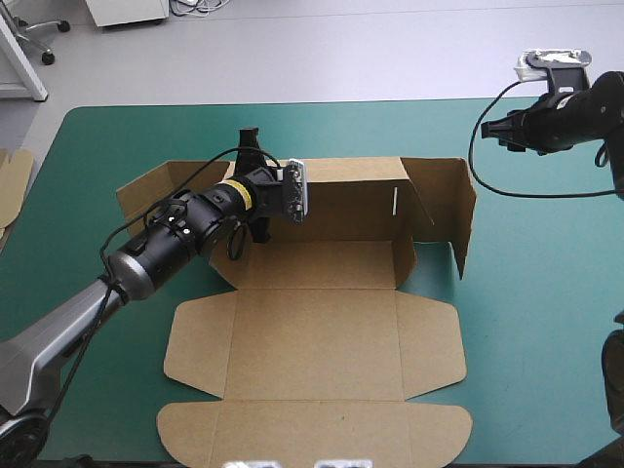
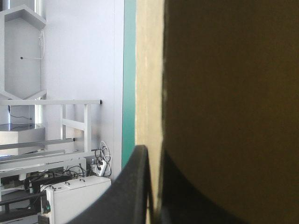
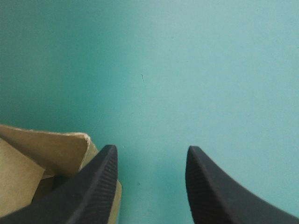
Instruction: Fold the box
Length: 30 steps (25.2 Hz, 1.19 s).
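The brown box (image 1: 322, 331) sits half-raised in the middle of the teal-green worktop (image 1: 531, 322). We see its rear wall and both side walls standing. Its floor is open to the camera, and its lid panel with rounded flaps lies flat on the near side.

The left gripper (image 1: 252, 183) reaches in at the left end of the box's rear wall. From that arm's wrist we see its black fingers (image 2: 133, 186) all but closed, with a sheet of the box's board clamped edge-on between them. A narrow strip of the teal-green cover shows just beside the board.

The right gripper (image 1: 499, 127) hangs clear of the box, out beyond the far corner of the box's right wall. From its own wrist we see its fingers (image 3: 100, 186) standing well apart, holding nothing, with bare cover between and ahead of them. A corner of the box's board lies just beside and partly under one finger.

A further edge of spare board (image 1: 12, 180) shows well to the left of the box, at the worktop's rim.
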### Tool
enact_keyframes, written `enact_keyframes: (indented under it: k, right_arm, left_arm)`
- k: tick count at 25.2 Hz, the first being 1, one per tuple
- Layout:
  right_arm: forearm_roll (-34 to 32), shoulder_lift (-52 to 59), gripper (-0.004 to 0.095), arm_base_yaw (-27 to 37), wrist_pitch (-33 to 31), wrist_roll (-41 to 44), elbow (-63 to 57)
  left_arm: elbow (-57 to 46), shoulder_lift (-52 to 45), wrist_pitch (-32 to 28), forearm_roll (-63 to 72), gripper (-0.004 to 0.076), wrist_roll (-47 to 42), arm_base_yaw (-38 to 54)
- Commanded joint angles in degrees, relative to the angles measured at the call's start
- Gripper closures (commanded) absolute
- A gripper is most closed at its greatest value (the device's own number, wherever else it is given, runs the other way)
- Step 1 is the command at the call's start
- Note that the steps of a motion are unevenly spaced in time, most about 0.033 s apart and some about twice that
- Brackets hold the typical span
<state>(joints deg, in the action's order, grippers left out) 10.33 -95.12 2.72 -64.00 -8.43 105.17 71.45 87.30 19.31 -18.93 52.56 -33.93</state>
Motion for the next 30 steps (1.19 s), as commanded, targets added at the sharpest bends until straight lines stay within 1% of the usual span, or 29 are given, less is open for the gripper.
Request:
enact_keyframes:
  k: [1,2,4,5,9,11,13,15,20,23,26,30]
  right_arm:
    - [1.83,-2.71,0.0482,0.39,1.82,-0.55,5.22]
    - [2.85,-4.78,0.0482,0.39,1.82,-0.55,6.92]
    - [5.16,-8.83,0.0499,0.39,1.2,-1.08,10.78]
    - [6.35,-9.95,0.0507,0.39,0.68,-1.53,11.98]
    - [8.95,-15.35,0.0547,0.39,-1.1,-2.12,17.69]
    - [9.99,-16.6,0.0554,0.39,-0.71,-2.6,18.11]
    - [12.4,-17.68,0.0555,0.28,-0.96,-3.59,18.11]
    - [14.24,-18.57,0.0556,0.19,-2.67,-4.6,18.11]
    - [14.44,-19.24,0.0586,-0.14,-7.49,-6.41,18.11]
    - [14.57,-17.75,0.0614,-0.19,-7.49,-7.12,18.11]
    - [13.75,-15.25,0.0617,-0.19,-7.49,-7.86,18.01]
    - [13.24,-15.39,0.0617,-0.19,-7.49,-8.02,18.01]
  left_arm:
    - [1.15,-1.98,1.46,-9.96,0.0738,-12.61,-3.63]
    - [1.15,-1.98,1.45,-15.5,0.0738,-18.26,-4.77]
    - [1.15,-1.98,1.57,-21.7,0.0738,-26.71,-6.02]
    - [1.15,-1.98,1.59,-22.92,0.0738,-27.92,-6.24]
    - [1.15,-1.98,2.03,-23.02,0.0738,-27.9,-7.67]
    - [1.15,-1.98,2.03,-23.02,0.0738,-27.9,-8.01]
    - [1.15,-1.98,2.06,-23.02,0.0738,-27.9,-8.27]
    - [1.15,-1.98,2.06,-23.02,0.0738,-27.9,-8.27]
    - [1.15,-1.98,2.18,-23.98,0.0738,-27.48,-8.27]
    - [1.15,-1.65,2.18,-26.17,0.0738,-27.48,-8.27]
    - [1.15,-1.29,1.9,-27.96,0.0738,-27.89,-8.27]
    - [1.15,-1.29,1.9,-27.96,0.0738,-27.89,-8.27]
